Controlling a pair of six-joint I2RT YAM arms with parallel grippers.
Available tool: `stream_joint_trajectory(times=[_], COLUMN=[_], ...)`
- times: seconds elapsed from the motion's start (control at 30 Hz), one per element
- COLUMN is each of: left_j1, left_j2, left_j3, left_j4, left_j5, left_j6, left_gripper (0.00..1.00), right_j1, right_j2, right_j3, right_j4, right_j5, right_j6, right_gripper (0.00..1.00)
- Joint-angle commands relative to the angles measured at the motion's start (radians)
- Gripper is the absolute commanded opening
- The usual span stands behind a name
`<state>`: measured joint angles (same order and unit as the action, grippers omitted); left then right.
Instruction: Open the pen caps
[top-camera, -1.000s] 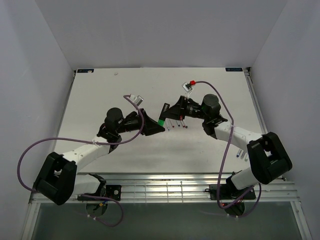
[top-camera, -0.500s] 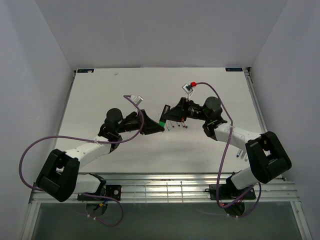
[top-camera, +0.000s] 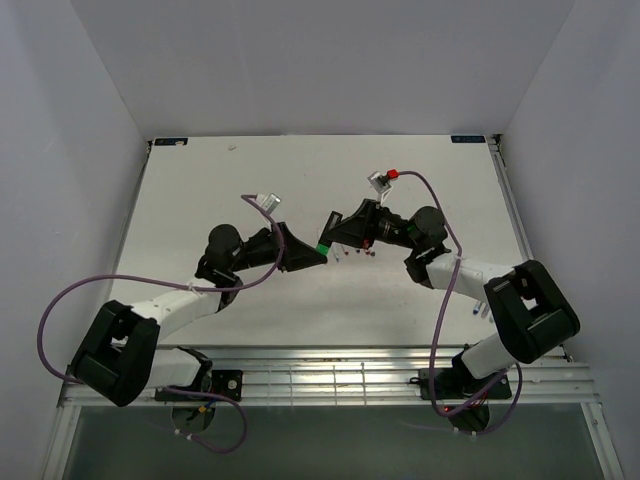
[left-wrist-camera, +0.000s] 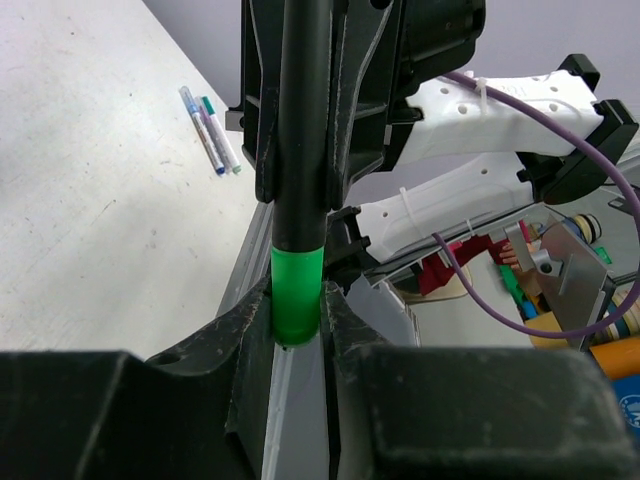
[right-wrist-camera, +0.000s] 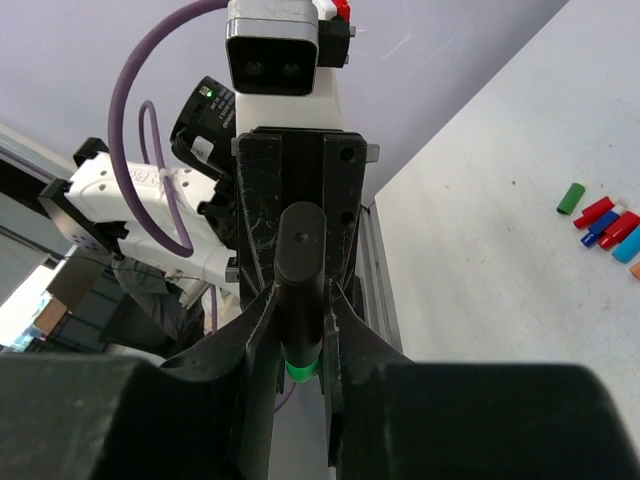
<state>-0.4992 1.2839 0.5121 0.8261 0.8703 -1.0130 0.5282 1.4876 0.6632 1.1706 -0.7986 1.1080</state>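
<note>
The left gripper (left-wrist-camera: 297, 315) reaches in from the left, raised above the middle of the table (top-camera: 230, 190). Its two fingers are pressed together on the green cap (left-wrist-camera: 296, 290), one on each side, so the cap cannot slip or turn. The grip takes only the cap. The black barrel begins just past the fingertips, which leaves the joint between cap and barrel free to part.

The black marker (left-wrist-camera: 301, 120) hangs in the air between the two arms and touches nothing but them. It runs from the left gripper's fingers at a steep slant into the right one, crosswise to both wrists. That line does not suit pulling the arms straight apart, which would bend the joint.

The right gripper (right-wrist-camera: 300, 310) comes from the right and faces the left one closely. It is clamped on the barrel just behind the cap, and in its wrist view a band of green shows beyond its fingers. Holding that near the joint keeps the barrel stiff while the cap is drawn off. The cap looks fully seated, so I judge the pulling apart is not yet done.

On the table below, just right of the meeting point, lie thin white pens (top-camera: 352, 252), and two more (left-wrist-camera: 210, 128) rest near the right arm's base. Farther left, a small cluster of loose caps (right-wrist-camera: 600, 222) lies flat, well apart from the grippers and out of the way of the pull.
</note>
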Motion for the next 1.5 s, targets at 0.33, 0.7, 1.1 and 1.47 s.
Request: stream_joint_trajectory(times=[0.33,0.7,1.1,1.47], left_j1=[0.002,0.002,0.019,0.025], left_j2=[-0.196,-0.297,-0.263,-0.072], left_j3=[-0.161,-0.211,0.036,0.187], left_j4=[0.070,0.059,-0.331,-0.326], left_j5=[0.012,0.041,-0.094,-0.039], left_j6=[-0.154,-0.133,0.166,0.182], left_gripper=[0.00,0.00,0.82,0.85], right_j1=[-0.022,-0.115,-0.103,-0.071], right_j2=[-0.154,-0.113,-0.181,-0.228], right_j3=[0.102,0.095,0.096,0.035], right_j4=[-0.144,-0.074,-0.335,-0.401], right_j5=[0.327,0.349,0.107,0.015], right_j6=[-0.258,-0.015,-0.138,-0.201], right_gripper=[0.08,0.08,0.08,0.08])
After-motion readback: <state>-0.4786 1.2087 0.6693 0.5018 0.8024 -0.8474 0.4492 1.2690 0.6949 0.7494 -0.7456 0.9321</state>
